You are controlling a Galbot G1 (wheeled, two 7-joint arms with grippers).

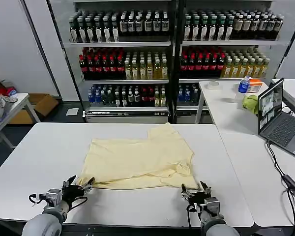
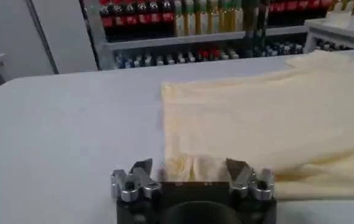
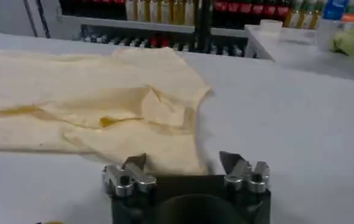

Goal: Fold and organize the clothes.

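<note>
Cloth dominates the middle of the white rectangular table (image 1: 49, 157): a pale cream-yellow short-sleeved T-shirt of thin soft fabric (image 1: 140, 160) lies flat there, partly folded, with a sleeve pointing toward the far side and rumpled layers along its near right part. Its near hem runs roughly parallel to the table's front edge.

At the near left corner of the shirt sits the left gripper (image 1: 81, 187), low over the tabletop, its dark metal-tipped fingers spread apart and holding nothing. In the left wrist view the left gripper (image 2: 191, 173) faces the shirt (image 2: 268, 115), whose near corner lies just between and ahead of the fingertips, not yet pinched.

The right gripper (image 1: 196, 191) rests low at the near right corner of the shirt, fingers likewise spread and empty. From the right wrist view the right gripper (image 3: 183, 167) points at the shirt (image 3: 98, 103), with the folded edge just ahead of its open fingers.

Behind the table stand glass-fronted shelves stocked with rows of bottles (image 1: 172, 54). On a second white table to the right are an open grey laptop (image 1: 280, 120), a bright yellow-green cloth lump (image 1: 250, 103) and a blue-capped bottle (image 1: 244, 84).
</note>
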